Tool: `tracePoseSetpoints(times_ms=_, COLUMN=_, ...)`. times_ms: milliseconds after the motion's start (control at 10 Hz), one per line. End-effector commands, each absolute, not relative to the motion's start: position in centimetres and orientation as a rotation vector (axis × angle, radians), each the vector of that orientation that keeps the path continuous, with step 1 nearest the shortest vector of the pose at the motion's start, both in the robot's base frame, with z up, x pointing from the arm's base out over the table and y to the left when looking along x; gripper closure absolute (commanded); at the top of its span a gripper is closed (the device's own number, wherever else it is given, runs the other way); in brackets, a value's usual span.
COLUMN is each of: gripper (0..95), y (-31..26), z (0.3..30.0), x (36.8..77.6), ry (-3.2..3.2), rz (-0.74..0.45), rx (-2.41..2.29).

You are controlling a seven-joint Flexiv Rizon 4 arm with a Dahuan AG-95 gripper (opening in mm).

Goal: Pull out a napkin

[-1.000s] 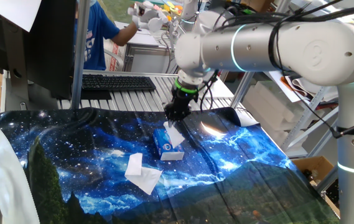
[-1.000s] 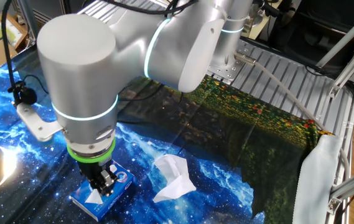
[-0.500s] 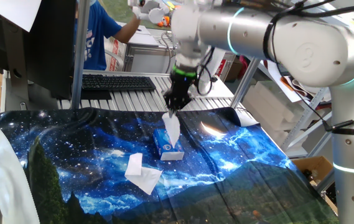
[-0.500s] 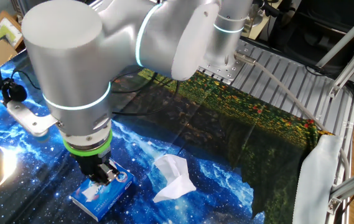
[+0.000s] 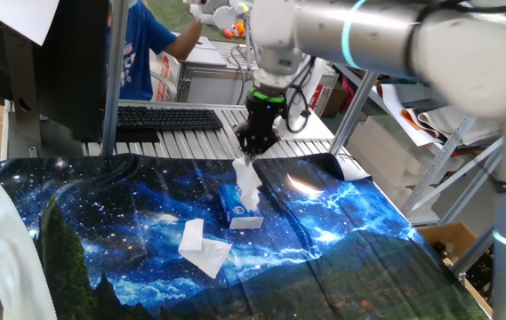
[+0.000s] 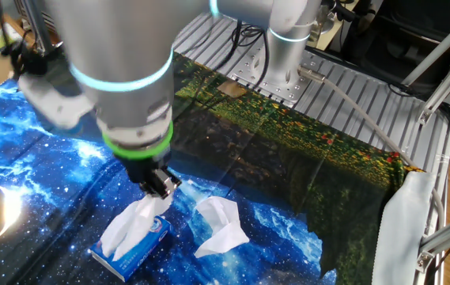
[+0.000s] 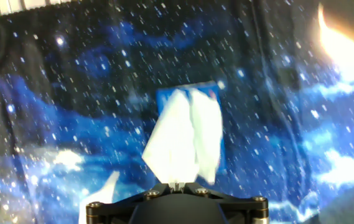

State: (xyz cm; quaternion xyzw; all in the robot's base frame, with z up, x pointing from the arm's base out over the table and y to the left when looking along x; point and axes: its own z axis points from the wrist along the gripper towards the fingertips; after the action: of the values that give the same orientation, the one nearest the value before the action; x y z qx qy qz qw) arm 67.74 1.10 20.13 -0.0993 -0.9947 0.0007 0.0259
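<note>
napkin (image 6: 134, 224): we see it at frame centre, stretched up from the blue tissue box (image 6: 134, 249) | gripper (image 6: 161, 187): we see it pinched closed on the napkin's top | second white tissue (image 6: 221, 226): lies to the lower left of the box on our starry cloth (image 6: 19, 182)

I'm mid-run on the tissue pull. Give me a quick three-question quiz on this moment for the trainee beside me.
1. True or false: the two-finger gripper is shut on the creased white paper napkin.
2. What does the napkin's lower end still reach into?
3. Where does the loose smoother white tissue lie: A) on the starry blue cloth, B) on the box?

Key: 1 true. 2 the small blue-and-white tissue box. 3 A.
</note>
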Motion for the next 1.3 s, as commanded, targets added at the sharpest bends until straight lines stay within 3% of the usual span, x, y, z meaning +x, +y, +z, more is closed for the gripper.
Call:
tracePoseSetpoints(times_ms=100, gripper=95.0, y=1.0, z=20.8, x=67.4, ry=-3.047, rz=-0.006, rx=-0.310)
tracePoseSetpoints(times_ms=600, gripper=95.0, y=0.9, z=21.8, x=65.3, ry=-3.046, rz=-0.038, rx=-0.365)
tracePoseSetpoints(times_ms=1300, gripper=95.0, y=0.4, z=21.7, x=65.5, ry=-3.040, rz=-0.064, rx=-0.402)
